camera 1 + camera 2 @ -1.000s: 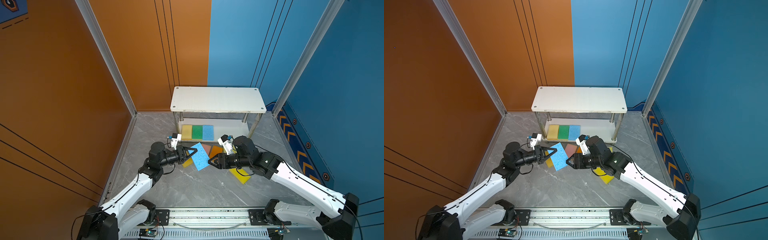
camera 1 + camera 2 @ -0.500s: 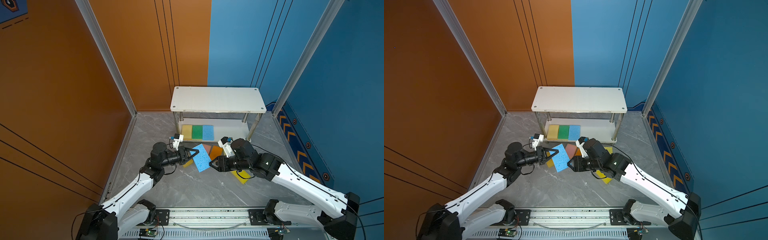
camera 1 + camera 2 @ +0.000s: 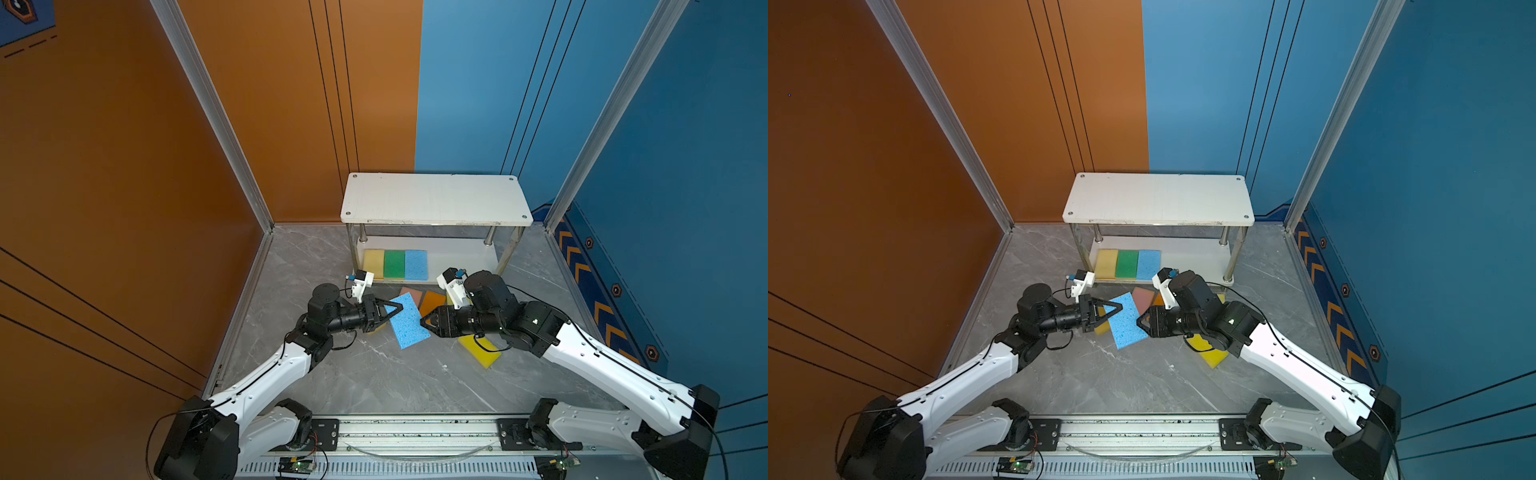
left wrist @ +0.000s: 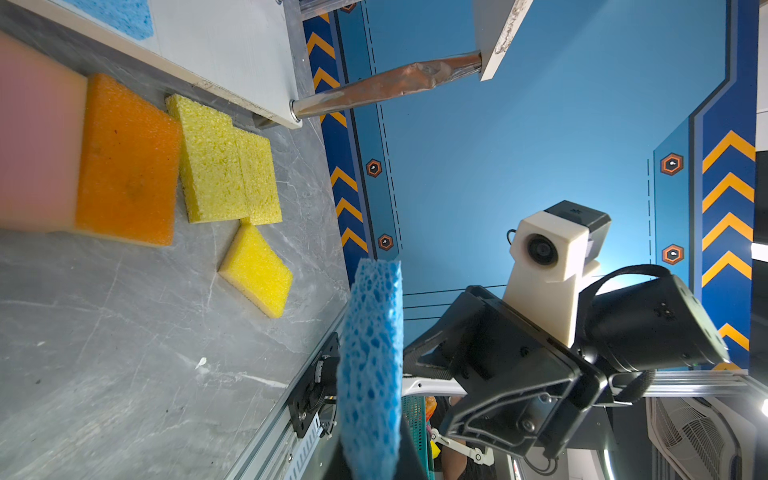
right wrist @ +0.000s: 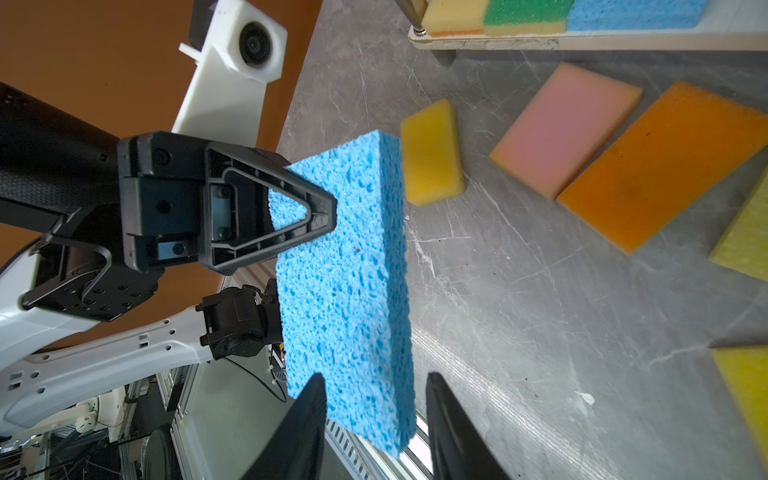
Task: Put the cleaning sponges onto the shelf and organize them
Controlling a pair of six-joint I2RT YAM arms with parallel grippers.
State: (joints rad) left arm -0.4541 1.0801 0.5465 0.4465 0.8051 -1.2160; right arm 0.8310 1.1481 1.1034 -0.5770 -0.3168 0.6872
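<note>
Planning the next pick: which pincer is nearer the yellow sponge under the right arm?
Right. The right pincer is well above and to the left of the yellow sponge; the left pincer is farther, gripping the blue sponge.

Yellow sponge point(image 3: 373, 262), green sponge point(image 3: 394, 263) and blue sponge point(image 3: 416, 264) lie abreast on the shelf point(image 3: 436, 199); pink sponge point(image 3: 411, 293), orange sponge point(image 3: 432, 302) on the floor point(image 3: 395, 382).

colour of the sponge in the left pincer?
Light blue sponge, open-pored; shows best in the right wrist view.

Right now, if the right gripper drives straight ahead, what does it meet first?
The light blue sponge clamped in the left gripper: its free end sits between the open fingers of the right gripper, apparently not yet pinched.
</note>
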